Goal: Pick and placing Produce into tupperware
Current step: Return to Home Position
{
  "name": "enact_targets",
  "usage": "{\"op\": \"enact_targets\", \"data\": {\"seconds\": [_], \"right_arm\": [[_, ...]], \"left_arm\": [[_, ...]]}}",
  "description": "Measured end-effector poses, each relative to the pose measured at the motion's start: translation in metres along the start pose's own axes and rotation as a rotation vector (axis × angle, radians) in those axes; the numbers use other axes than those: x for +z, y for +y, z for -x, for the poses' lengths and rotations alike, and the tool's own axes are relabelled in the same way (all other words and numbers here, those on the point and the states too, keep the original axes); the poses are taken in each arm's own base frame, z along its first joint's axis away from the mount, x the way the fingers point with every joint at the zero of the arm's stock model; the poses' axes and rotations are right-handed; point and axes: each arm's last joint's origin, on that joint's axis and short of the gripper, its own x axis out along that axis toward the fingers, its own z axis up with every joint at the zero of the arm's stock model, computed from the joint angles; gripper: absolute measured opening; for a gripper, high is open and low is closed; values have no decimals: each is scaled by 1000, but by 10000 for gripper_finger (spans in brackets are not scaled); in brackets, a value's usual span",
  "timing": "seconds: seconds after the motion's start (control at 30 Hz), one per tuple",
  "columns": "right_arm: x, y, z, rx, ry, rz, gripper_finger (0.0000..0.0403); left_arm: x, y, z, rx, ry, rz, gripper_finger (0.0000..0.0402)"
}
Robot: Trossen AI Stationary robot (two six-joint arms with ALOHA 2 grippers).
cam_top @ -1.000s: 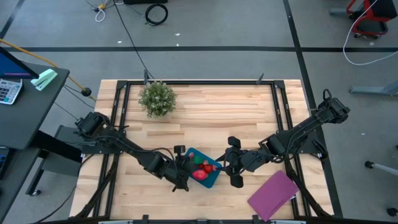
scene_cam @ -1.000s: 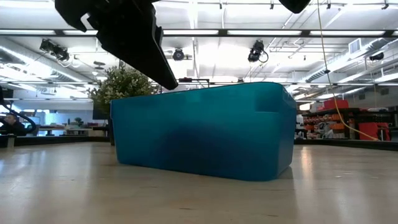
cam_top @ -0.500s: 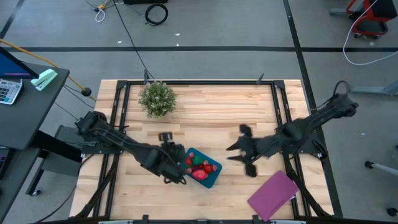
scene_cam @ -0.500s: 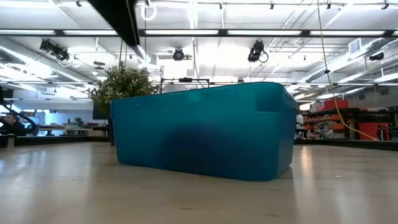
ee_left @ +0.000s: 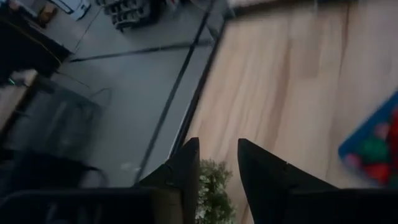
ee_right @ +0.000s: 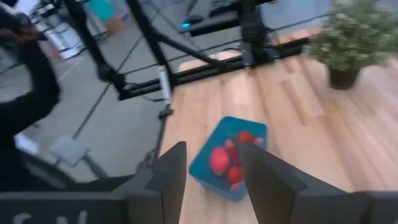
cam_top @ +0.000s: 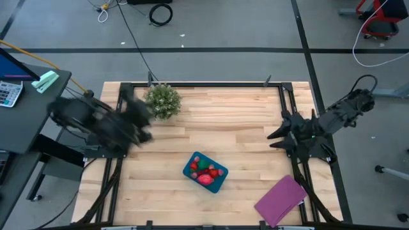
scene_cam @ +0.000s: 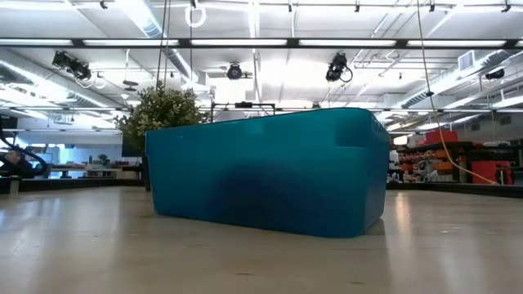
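The teal-blue tupperware [cam_top: 206, 172] sits flat on the wooden table near its near edge, and fills the middle of the low view [scene_cam: 270, 171]. Red, pink and green produce [cam_top: 204, 171] lies inside it, also seen in the right wrist view [ee_right: 224, 160]. My left gripper [cam_top: 138, 121] is open and empty, far off by the table's left edge beside the plant. My right gripper [cam_top: 276, 137] is open and empty near the table's right edge. In the right wrist view [ee_right: 214, 177] the tupperware shows between its fingers, well beyond them. Neither gripper shows in the low view.
A bushy potted plant [cam_top: 161, 101] stands at the far left of the table, close to my left gripper. A flat purple rectangle [cam_top: 281, 199] lies at the near right corner. A dark metal frame [cam_top: 204, 84] runs around the tabletop. Bare wood surrounds the tupperware.
Both arms have drawn back from the tupperware. The left gripper has gone up and toward the table's left and far side, out of the low view. The right gripper has gone toward the right edge. The tupperware and its produce have stayed in place.
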Motion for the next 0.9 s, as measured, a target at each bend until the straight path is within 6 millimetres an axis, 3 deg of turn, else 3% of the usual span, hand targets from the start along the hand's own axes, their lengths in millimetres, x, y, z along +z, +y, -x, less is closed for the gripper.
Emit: {"op": "enact_targets", "data": {"seconds": [0.17,0.23,0.3,0.43,0.53,0.63,0.77,0.9], "right_arm": [[-19,-9,-8,-109,1,-21,160],[-29,-13,-16,-160,15,-17,160],[-38,-17,-22,-206,26,-27,160],[-49,-24,-24,-235,23,-84,160],[-54,-29,-18,-222,3,-72,160],[-56,-33,-10,-178,-47,-60,160],[-64,-35,-4,56,-140,50,160],[-79,-37,-2,316,-262,154,160]], "left_arm": [[-44,88,49,-54,-134,383,123],[-69,109,58,-78,-162,478,125],[-94,116,58,-96,-160,577,126],[-139,91,29,-71,-66,674,123],[-173,55,-6,-33,-7,738,118],[-198,11,-41,-104,-1,791,118],[-210,-32,-72,-271,-143,822,123],[-208,-51,-86,-450,-339,759,129]]}}
